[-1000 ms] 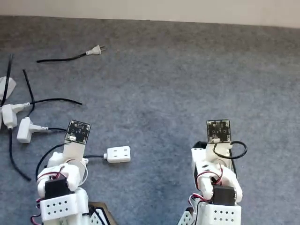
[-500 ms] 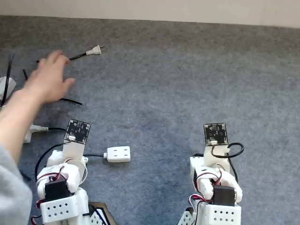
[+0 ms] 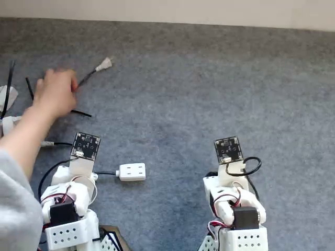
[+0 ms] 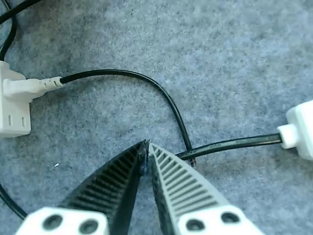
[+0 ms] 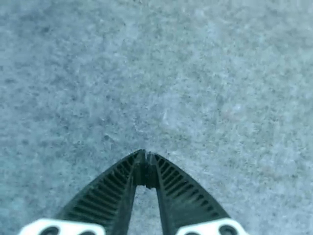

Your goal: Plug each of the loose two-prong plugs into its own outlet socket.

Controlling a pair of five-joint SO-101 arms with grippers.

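- The loose white two-prong plug on its thin black cord (image 3: 103, 64) lay far beyond the white oblong outlet block (image 3: 132, 172), up and to the left of it in the high view.
- A person's hand (image 3: 55, 94) was closed over that plug's cord, also well beyond the block and further left.
- The block's own black lead (image 4: 230, 144) ran from it towards the left arm.
- A second white plug body (image 4: 12, 105) sat on the far side of the left arm from the block.
- The left gripper (image 4: 146, 147) hung just left of the block, jaws pressed together on nothing, with the black lead just beside its tips.
- The right gripper (image 5: 145, 155) was well to the right of the block, likewise closed and empty over the grey carpeted table (image 3: 209, 89).
- Judgement: the loose plug was not seated yet. The arms would do best to wait until the hand left the cord, then open wide, take the plug by its body rather than its cord, and turn the prongs square to the block's slots while the other gripper pinned the block.
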